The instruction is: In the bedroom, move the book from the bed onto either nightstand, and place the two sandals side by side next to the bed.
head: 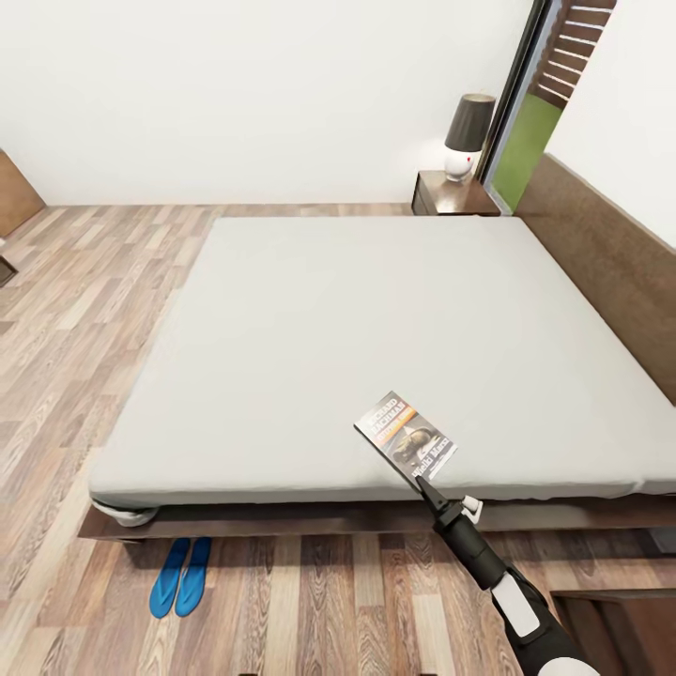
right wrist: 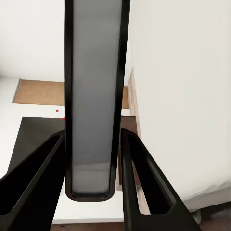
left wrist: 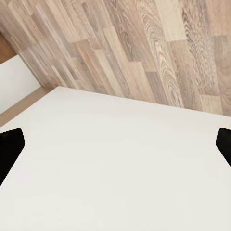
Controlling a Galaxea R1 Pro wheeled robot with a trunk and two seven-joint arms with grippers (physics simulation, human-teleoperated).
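While the right claw (head: 420, 481) pinches the book (head: 406, 436) by its near edge, the thin, light paperback may sag

The right hand (right wrist: 91, 192) grips a thin book (right wrist: 92, 96) seen edge-on, one black finger (right wrist: 36, 178) pressed to each side of it. Beyond lie the pale grey bed (right wrist: 183, 106), a brown wooden panel (right wrist: 41, 92) and dark furniture.

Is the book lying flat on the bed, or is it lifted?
Lifted. The right gripper is shut on the book, which tilts above the bed; in the right wrist view its fingers squeeze the book's edge.
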